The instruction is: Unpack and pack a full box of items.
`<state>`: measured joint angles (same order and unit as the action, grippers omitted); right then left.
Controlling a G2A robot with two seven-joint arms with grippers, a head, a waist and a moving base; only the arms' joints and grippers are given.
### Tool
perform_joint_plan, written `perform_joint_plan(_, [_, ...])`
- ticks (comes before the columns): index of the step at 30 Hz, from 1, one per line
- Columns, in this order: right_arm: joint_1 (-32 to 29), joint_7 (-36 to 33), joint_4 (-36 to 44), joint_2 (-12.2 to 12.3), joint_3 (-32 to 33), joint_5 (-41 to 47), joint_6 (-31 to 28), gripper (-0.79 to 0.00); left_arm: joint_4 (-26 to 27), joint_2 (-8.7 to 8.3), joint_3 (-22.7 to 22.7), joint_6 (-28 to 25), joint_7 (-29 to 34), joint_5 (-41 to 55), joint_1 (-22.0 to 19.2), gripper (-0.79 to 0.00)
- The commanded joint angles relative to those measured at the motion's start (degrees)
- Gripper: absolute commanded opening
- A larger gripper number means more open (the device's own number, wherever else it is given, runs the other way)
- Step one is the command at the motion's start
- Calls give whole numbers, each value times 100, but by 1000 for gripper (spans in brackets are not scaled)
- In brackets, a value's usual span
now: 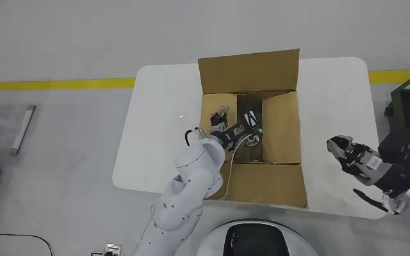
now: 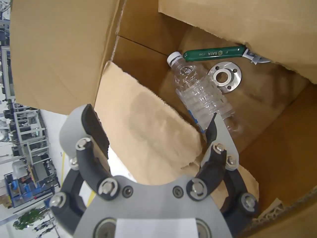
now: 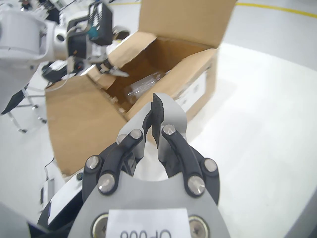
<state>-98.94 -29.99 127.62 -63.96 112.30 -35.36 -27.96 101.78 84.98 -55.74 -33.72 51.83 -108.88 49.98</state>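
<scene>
An open cardboard box (image 1: 269, 182) stands in the middle of the white table (image 1: 154, 128), its two side flaps leaning inward over the opening. My left gripper (image 1: 236, 127) hangs over the box's left side. It is open (image 2: 153, 125), with a torn inner flap (image 2: 148, 122) between its fingers, not pinched. On the box floor lie a clear plastic bottle (image 2: 200, 92), a green-handled wrench (image 2: 213, 53) partly under a flap, and a metal flange (image 2: 224, 76). My right gripper (image 1: 338, 146) is over bare table to the right of the box, shut and holding nothing (image 3: 154, 111). From there the box (image 3: 185, 20) and the bottle (image 3: 146, 82) show.
The tall back flap (image 1: 250, 72) stands upright; the near flap (image 1: 266, 185) lies flat toward me. Bare table (image 3: 260, 125) extends right of the box. A yellow floor line (image 1: 64, 83) runs behind the table, and dark equipment (image 1: 400, 102) stands at the right edge.
</scene>
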Motion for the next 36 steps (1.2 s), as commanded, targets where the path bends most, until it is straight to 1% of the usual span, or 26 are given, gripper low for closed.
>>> perform_joint_plan(1, [116,284,41,-22,-227,-159,496,-785,5,-8,5,-31,-12,-112,11,0])
perform_joint_plan(3, [238,445,70,-35,-478,-435,802,-785,16,-13,11,-16,-44,-221,24,0])
perform_joint_plan(4, [301,545,67,-44,-623,-519,932,-785,29,-14,0,18,-60,-257,30,-55])
perform_joint_plan(5, [353,621,52,-53,-767,-591,1055,-785,46,-16,-3,43,-69,-320,33,-308])
perform_joint_plan(6, [407,663,59,-58,-900,-727,1131,-785,66,-18,-6,75,-79,-388,37,-440])
perform_joint_plan(8, [494,739,53,-64,-1156,-990,1206,-785,119,-23,-11,123,-89,-538,46,-785])
perform_joint_plan(12, [625,832,-14,-83,-1546,-1145,1365,-785,275,-30,-78,230,-104,-682,108,-785])
perform_joint_plan(17, [763,695,-137,-83,-1841,-1189,1281,-785,469,-25,-198,355,16,-697,190,-785])
perform_joint_plan(18, [801,623,-167,-78,-1869,-1247,1259,-785,509,-23,-217,362,45,-697,195,-696])
perform_joint_plan(19, [835,521,-208,-74,-1920,-1283,1226,-785,544,-21,-231,362,72,-693,201,-453])
perform_joint_plan(20, [882,438,-232,-68,-1962,-1322,1178,-785,574,-19,-238,333,87,-683,201,0])
perform_joint_plan(26, [1127,-34,-355,-42,-2119,-1503,1122,-785,744,-14,-315,195,164,-780,93,0])
perform_joint_plan(29, [1210,-244,-388,-26,-2141,-1601,1105,-785,828,-24,-423,95,168,-948,-29,0])
perform_joint_plan(31, [1257,-258,-405,-22,-2141,-1640,1142,-785,883,-31,-518,31,167,-1030,-108,0])
perform_joint_plan(33, [1292,-225,-410,-20,-2126,-1695,1203,-785,953,-23,-645,89,229,-978,-191,0])
perform_joint_plan(36, [1308,-187,-415,-18,-2137,-1725,1234,-785,997,-35,-803,-54,239,-1038,-313,0])
